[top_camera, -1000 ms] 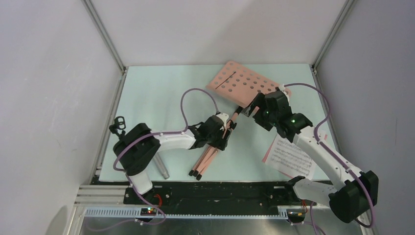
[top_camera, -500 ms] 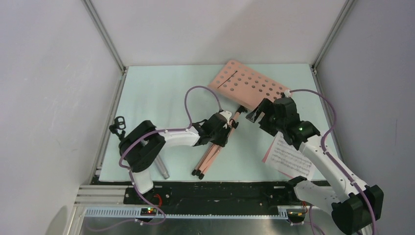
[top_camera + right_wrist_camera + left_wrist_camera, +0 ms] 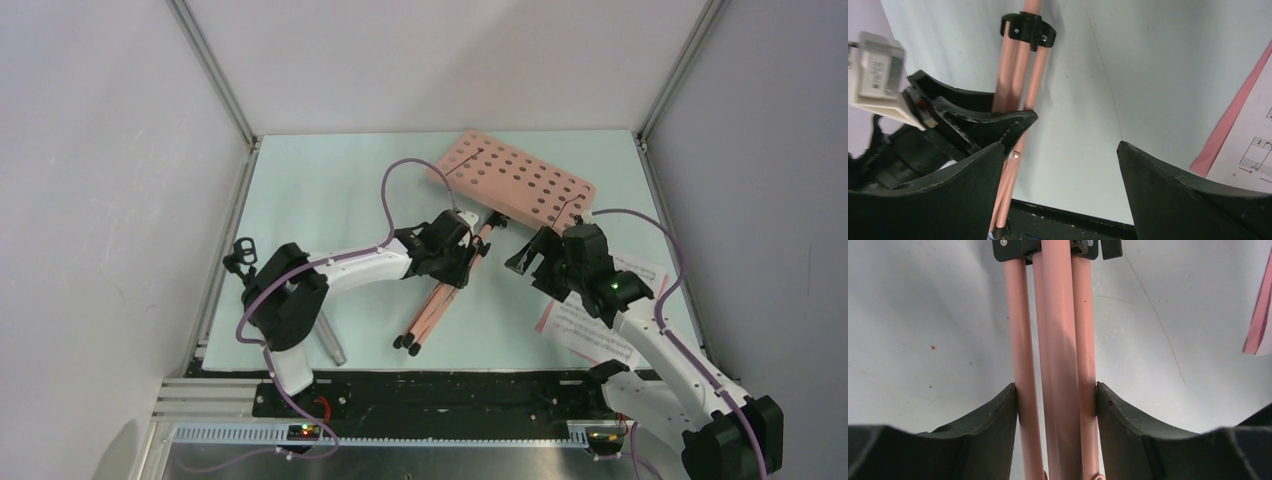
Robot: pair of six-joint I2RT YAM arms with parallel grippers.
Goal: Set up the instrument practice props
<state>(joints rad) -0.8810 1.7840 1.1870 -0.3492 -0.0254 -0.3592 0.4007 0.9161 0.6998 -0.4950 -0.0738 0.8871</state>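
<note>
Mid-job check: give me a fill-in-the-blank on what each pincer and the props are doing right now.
1. The left pincer is clamped on the folded ____ of the salmon-pink music stand.
2. The right pincer is ____ and holds nothing.
3. The sheet music lies flat beside the ____ arm.
4. The grey microphone lies by the ____ arm's base.

Missing words: legs; open; right; left.

Music stand point(image 3: 515, 185) at centre, sheet-music pages point(image 3: 590, 330) right, microphone point(image 3: 331, 342) left
</note>
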